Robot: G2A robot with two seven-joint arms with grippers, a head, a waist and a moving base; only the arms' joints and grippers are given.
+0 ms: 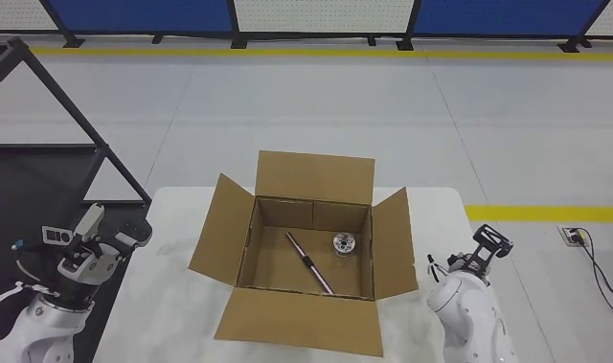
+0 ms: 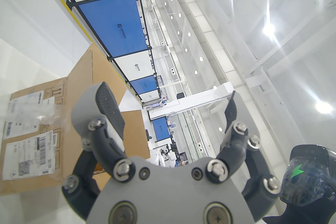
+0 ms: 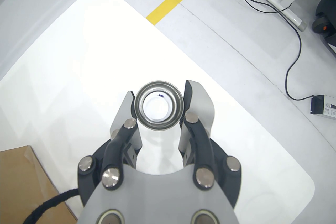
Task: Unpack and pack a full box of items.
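Box: cardboard, standing on the white bench at mid-width, with all four flaps folded outward.

Contents, as seen from the top view: one slender rod lying diagonally across the floor of the box, and one round metal part beside the rod's far end, toward the right wall. The two appear apart, with a wide gap between them.

Right end effector: positioned over the bare bench to the right of the box, well clear of it. Its fingers are closed against opposite sides of a metal ring, with the ring's opening facing the wrist camera. The ring is clear of the bench.

Left end effector: located at the left edge of the bench, beside the box's left flap (labels are stuck to the flap's outer face). It is tilted upward toward the ceiling, with its fingers spread wide and nothing between them.
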